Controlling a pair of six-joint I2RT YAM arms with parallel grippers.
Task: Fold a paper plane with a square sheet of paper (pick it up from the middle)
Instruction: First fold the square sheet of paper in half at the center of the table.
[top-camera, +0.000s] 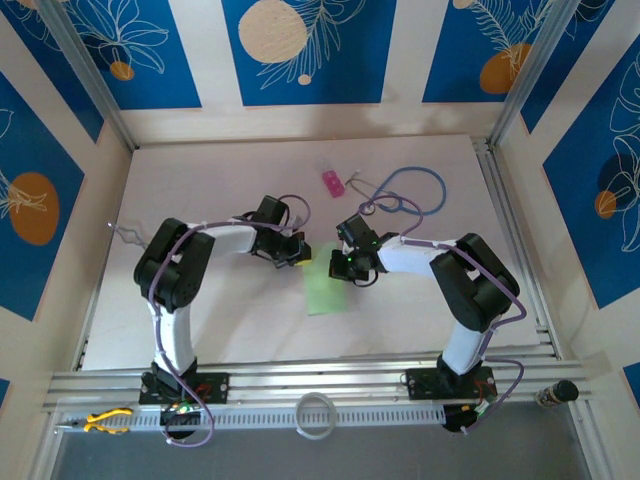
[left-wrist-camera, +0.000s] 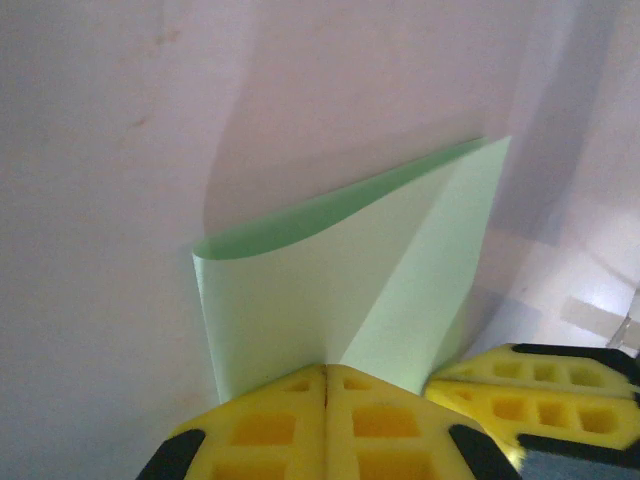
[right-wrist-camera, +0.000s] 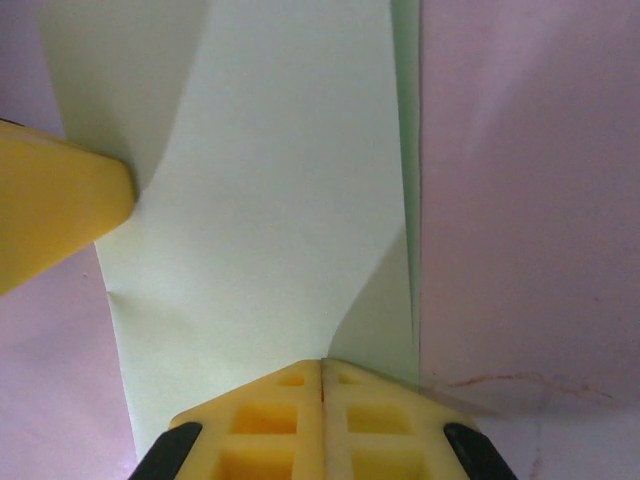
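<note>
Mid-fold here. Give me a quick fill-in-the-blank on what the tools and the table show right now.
The paper held between the arms is light ___. The left tool and the right tool are both ___ on it. The small block beyond the arms is ___. In the top view, the blue stethoscope lies to that block's ___.
Missing words: green, shut, pink, right.

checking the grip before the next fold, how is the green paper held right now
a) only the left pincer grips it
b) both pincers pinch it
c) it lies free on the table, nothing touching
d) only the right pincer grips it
B: the left pincer and the right pincer are each shut on an edge of the green paper, as each wrist view shows.
</note>
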